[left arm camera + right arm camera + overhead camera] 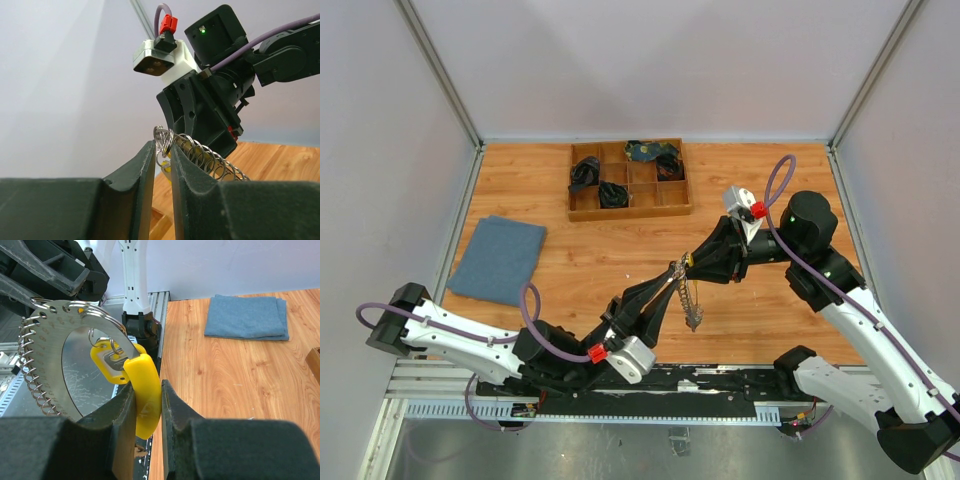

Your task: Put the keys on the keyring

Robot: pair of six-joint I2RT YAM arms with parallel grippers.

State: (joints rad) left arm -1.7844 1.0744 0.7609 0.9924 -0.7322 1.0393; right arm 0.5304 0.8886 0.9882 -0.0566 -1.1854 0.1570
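left jaws are part open around the keyring [162, 139], its silver coils [212, 162] trailing right; the right jaws sit just behind

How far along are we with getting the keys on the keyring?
Done: the keyring is held off the table, with the right claw shut on its yellow piece and the left claw part open at its rim. In hand: the right claw is steadying it. Left: threading keys. Small wire rings line the loop, but I can't make out any keys on it.
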